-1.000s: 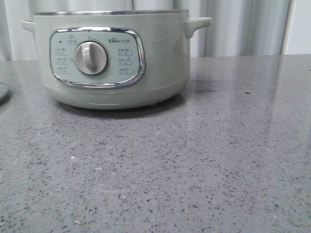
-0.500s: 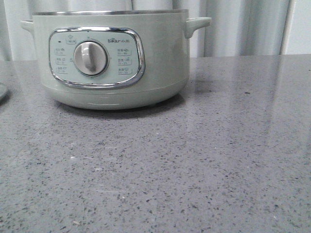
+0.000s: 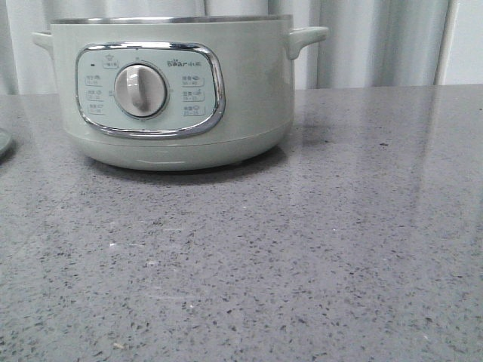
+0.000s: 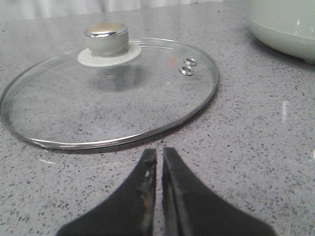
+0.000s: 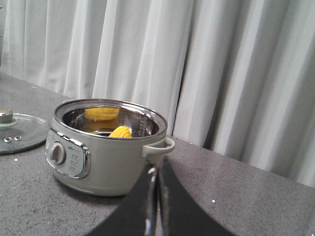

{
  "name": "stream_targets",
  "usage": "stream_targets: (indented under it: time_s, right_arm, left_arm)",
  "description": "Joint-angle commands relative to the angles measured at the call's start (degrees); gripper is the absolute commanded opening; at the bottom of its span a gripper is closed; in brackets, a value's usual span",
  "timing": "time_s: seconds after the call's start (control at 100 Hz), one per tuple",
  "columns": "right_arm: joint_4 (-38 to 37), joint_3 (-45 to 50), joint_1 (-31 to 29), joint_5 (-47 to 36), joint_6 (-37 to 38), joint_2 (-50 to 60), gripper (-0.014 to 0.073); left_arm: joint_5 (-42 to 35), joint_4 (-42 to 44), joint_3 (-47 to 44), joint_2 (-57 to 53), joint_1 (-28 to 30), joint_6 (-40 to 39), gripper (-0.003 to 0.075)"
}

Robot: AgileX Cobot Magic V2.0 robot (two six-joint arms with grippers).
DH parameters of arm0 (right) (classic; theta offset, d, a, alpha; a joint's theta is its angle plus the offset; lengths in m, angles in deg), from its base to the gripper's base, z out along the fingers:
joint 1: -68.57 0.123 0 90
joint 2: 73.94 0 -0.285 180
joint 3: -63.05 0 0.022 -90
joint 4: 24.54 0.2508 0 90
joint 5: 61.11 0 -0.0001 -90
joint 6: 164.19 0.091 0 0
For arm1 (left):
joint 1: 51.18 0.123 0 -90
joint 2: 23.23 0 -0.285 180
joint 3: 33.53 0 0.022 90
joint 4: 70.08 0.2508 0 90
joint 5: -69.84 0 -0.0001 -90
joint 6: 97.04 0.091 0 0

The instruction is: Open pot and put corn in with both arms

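Observation:
The pale-green pot (image 3: 241,90) stands open at the back left of the table, with a chrome-framed panel and grey dial (image 3: 141,90). In the right wrist view the pot (image 5: 118,167) holds the yellow corn (image 5: 121,131) inside, with a yellow reflection on the steel wall behind it. The glass lid (image 4: 147,88) with a pale knob (image 4: 107,38) lies flat on the table left of the pot; it also shows in the right wrist view (image 5: 19,132). My left gripper (image 4: 158,155) is shut and empty just short of the lid's rim. My right gripper (image 5: 157,172) is shut and empty, raised to the right of the pot.
Grey speckled stone table (image 3: 302,249) spreads in front of and right of the pot. White curtains (image 5: 221,73) hang behind the table. A sliver of the lid's edge (image 3: 4,142) shows at the far left of the front view.

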Motion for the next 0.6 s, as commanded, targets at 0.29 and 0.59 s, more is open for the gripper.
stream_targets:
  time_s: [0.29, 0.59]
  right_arm:
    - [-0.5, 8.99, -9.61, -5.56, -0.52, -0.65, -0.0066]
    - [6.8, 31.8, -24.85, -32.23, -0.52, -0.5, -0.0066]
  left_arm:
    - [-3.23, -0.03, -0.38, -1.94, -0.29, -0.6, -0.002]
    - [-3.23, -0.03, -0.38, -1.94, -0.29, -0.6, -0.002]
